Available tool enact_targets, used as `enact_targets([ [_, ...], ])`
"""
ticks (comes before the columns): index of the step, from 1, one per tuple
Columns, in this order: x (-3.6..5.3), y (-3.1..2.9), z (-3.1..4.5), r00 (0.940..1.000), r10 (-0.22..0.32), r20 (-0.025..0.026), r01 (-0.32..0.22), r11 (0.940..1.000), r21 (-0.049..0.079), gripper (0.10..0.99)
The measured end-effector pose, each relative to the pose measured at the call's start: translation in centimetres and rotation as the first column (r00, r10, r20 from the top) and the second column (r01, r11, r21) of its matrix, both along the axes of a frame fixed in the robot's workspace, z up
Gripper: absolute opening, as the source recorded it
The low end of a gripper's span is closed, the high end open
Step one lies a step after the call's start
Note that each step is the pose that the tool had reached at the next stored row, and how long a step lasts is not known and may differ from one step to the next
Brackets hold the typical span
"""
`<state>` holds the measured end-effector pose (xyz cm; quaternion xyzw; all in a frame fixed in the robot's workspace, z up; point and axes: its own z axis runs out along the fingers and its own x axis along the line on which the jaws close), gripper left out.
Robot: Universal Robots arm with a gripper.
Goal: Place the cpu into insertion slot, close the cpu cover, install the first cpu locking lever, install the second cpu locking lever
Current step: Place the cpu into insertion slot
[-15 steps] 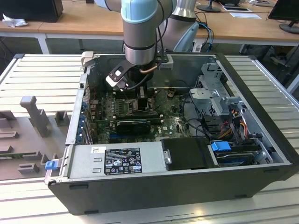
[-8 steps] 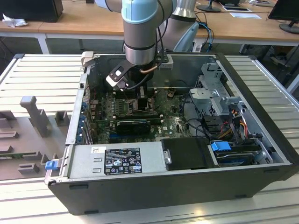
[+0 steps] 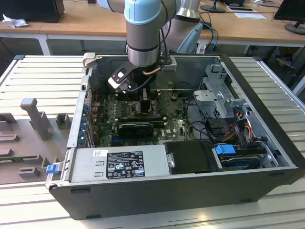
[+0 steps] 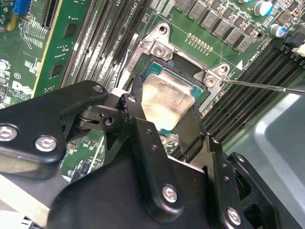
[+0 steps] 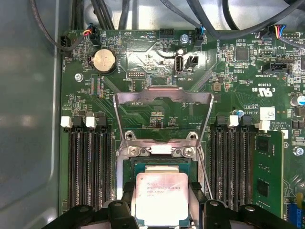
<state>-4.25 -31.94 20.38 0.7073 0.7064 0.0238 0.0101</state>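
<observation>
In both wrist views the silvery square cpu (image 4: pixel 164 98) (image 5: pixel 162 198) sits between the black fingers (image 4: pixel 136 112) of my gripper (image 4: pixel 164 109) (image 5: pixel 162 202), which is shut on it. The chip lies right over the insertion slot (image 4: pixel 190 71) (image 5: pixel 162 166) in the green motherboard; I cannot tell whether it rests in it. The cpu cover (image 5: pixel 164 98) stands swung open beyond the slot on its hinge. A thin metal locking lever (image 4: pixel 267 87) sticks out free beside the socket. In the exterior view my gripper (image 3: pixel 145 98) reaches down into the open computer case.
Long black memory slots (image 5: pixel 88 167) (image 5: pixel 233 167) flank the socket on both sides. The case holds a grey power supply (image 3: pixel 119 162), a drive cage (image 3: pixel 221 95) and loose cables (image 3: pixel 205 129). Case walls (image 3: pixel 81 109) ring the board. A grey fixture (image 3: pixel 35 117) stands outside, at the exterior view's left.
</observation>
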Motion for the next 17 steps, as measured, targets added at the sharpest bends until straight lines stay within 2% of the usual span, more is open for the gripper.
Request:
enact_targets([
  [13, 0.08, 0.01, -0.17, 1.0, 0.0, -0.0011, 0.0, 1.0, 0.0, 0.529],
  [15, 0.09, 0.01, -0.17, 1.0, 0.0, -0.0011, 0.0, 1.0, 0.0, 0.541],
  [16, 0.08, 0.0, -0.17, 1.0, 0.0, -0.0011, 0.0, 1.0, 0.0, 0.608],
  [17, 0.09, 0.01, -0.17, 1.0, 0.0, -0.0011, 0.0, 1.0, 0.0, 0.608],
])
